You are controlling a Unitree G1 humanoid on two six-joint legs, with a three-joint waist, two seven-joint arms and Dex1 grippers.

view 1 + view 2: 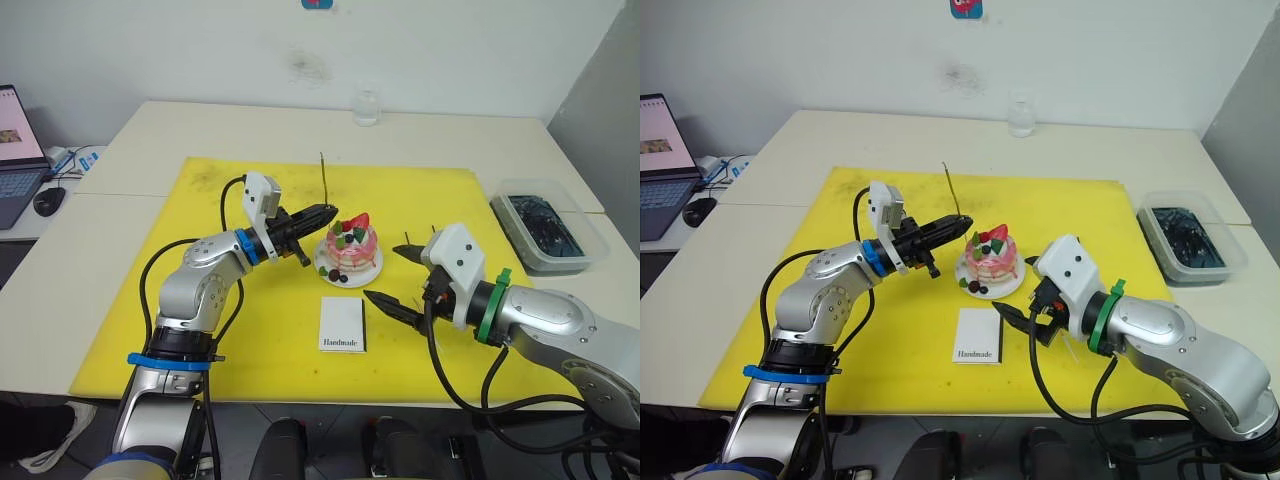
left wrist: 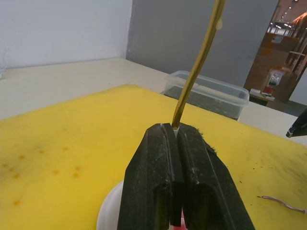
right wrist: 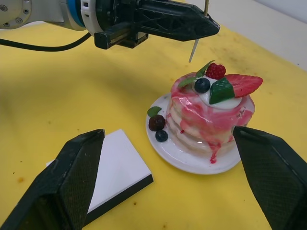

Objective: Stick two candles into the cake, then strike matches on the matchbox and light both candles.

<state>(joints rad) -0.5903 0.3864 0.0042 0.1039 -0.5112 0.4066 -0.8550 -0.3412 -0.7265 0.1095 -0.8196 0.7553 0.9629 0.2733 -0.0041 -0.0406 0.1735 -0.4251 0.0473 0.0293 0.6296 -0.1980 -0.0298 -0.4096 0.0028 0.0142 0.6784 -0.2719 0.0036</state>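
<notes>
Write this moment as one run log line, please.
left end effector: shut on candle, above cake | right end effector: open, empty | candle not inserted

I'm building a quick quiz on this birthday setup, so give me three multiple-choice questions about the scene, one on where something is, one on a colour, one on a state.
1. Where does the flat white "Handmade" matchbox lie?
A. nearer the robot than the small round pink cake
B. inside the clear plastic tub
C. on the laptop

2. What colour is the mat under the cake?
A. blue
B. yellow
C. red

3. What is the left claw doing?
A. hanging open
B. gripping the matchbox
C. shut on a thin pale-gold candle

Answers: 1 A, it lies on the mat's near side. 2 B, mat is yellow. 3 C, left wrist view shows fingers clamped on it.
</notes>
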